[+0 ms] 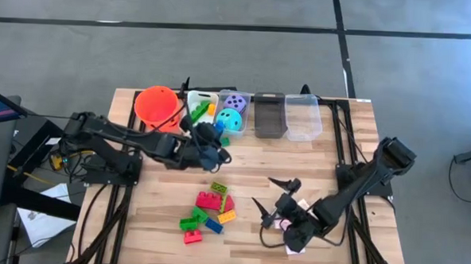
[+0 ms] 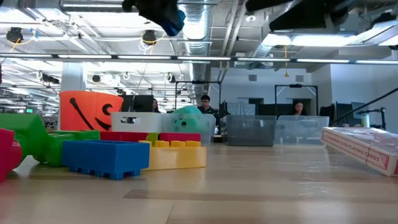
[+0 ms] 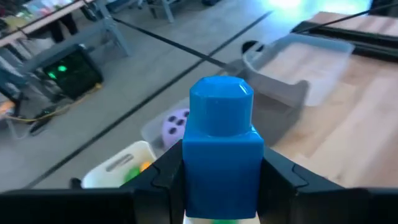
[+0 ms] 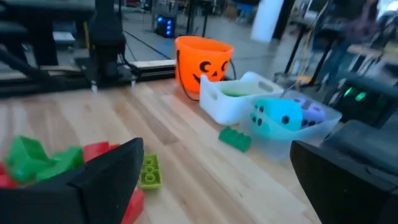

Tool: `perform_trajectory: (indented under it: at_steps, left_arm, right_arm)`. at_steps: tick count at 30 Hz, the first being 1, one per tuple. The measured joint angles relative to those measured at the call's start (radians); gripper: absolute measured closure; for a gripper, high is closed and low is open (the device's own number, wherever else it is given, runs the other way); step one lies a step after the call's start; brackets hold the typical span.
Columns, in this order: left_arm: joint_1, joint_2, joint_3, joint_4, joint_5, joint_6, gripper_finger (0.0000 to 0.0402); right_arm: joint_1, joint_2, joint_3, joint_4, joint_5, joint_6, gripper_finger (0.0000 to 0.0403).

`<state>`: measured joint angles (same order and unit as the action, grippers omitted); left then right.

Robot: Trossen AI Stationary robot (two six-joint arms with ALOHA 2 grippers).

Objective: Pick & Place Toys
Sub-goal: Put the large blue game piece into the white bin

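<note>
At the left of the wooden desk (image 1: 329, 176), the left arm reached from its base toward the back row of containers. Its hand (image 1: 207, 139) held a blue brick (image 3: 221, 146) clamped between both fingers (image 3: 165, 177), stud end pointing forward, lifted clear of the desk.

Just ahead of that hand lay an orange bucket (image 1: 158, 105), a white bin (image 1: 197, 106) with green pieces in it, and a clear bin (image 1: 230, 112) holding a purple die (image 1: 236, 102) and a teal die (image 1: 229, 120). From the wrist camera the brick sat directly in line with these two bins, with the purple die showing just beyond the brick's left edge, so the drop looked to need only a short forward reach. I could not tell which of the two bins it was meant for.

Further right stood a dark bin (image 1: 269, 114) and another clear bin (image 1: 303, 117).

In the middle front, well apart from the bins, a loose pile of bricks (image 1: 208, 213) waited: red, green, yellow and blue. One green brick (image 4: 235, 138) lay alone just in front of the bins.

At the right front, the right hand (image 1: 274, 196) hovered high beside the pile with fingers spread wide and empty, the nearer arm to those bricks. A card box (image 2: 367, 148) lay near it.
</note>
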<state>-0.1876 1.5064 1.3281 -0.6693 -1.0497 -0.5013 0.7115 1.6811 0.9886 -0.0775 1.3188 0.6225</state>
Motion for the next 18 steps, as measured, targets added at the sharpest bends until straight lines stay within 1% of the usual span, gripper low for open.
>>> perform_trajectory:
  at_steps: [2, 5, 9, 11, 15, 18]
  left_arm:
    - [0.027, 0.005, 0.0, 0.01, -0.005, 0.026, 0.0277]
    - [0.059, 0.006, 0.0, 0.01, -0.006, 0.063, 0.0277]
    - [0.097, 0.006, 0.0, 0.009, -0.006, 0.113, 0.0277]
    - [0.121, 0.006, -0.001, 0.01, -0.006, 0.134, 0.0277]
    - [0.185, 0.006, -0.07, 0.132, -0.003, 0.23, 0.0277]
    - [0.252, 0.006, -0.146, 0.237, 0.018, 0.296, 0.0277]
  right_arm:
    - [-0.008, 0.042, -0.001, 0.079, 0.011, -0.088, 0.0006]
    - [-0.026, 0.083, 0.0, 0.235, 0.006, -0.264, 0.0006]
    - [-0.053, 0.112, -0.001, 0.42, -0.056, -0.513, 0.0006]
    - [-0.07, 0.112, 0.0, 0.494, -0.109, -0.595, 0.0006]
    - [-0.099, 0.112, 0.0, 0.546, -0.224, -0.63, 0.0006]
    - [-0.116, 0.112, 0.0, 0.539, -0.248, -0.63, 0.0006]
